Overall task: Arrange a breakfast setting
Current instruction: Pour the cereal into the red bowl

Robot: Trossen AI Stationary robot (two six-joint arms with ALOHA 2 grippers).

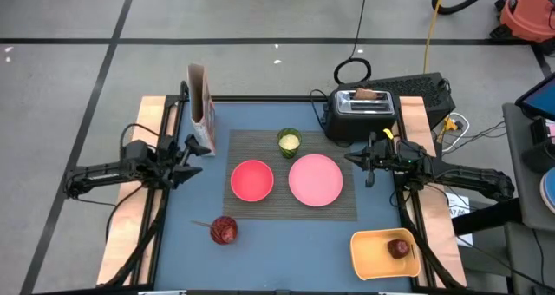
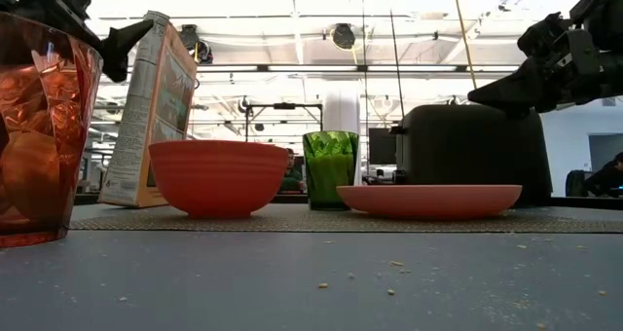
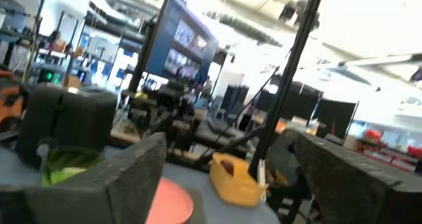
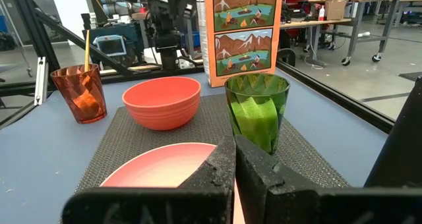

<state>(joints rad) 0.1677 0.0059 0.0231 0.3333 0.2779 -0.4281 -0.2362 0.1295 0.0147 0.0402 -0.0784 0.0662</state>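
table (image 1: 286, 243): blue top | on it: placemat (image 1: 260, 143), cereal box (image 1: 201, 108), toaster (image 1: 360, 113), red cup (image 1: 223, 230), orange tray (image 1: 368, 253)

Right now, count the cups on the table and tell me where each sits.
2. The green cup stands on the placemat behind the bowl and plate; the red cup stands off it, near the front edge.

You have bowl (image 1: 252, 180) left, plate (image 1: 315, 180) right on placemat (image 1: 347, 206); cup (image 1: 289, 141) behind them; cereal box (image 1: 201, 108) rear-left; toast (image 1: 368, 95) in toaster (image 1: 359, 114) rear-right; apple (image 1: 398, 248) in tray (image 1: 371, 258).
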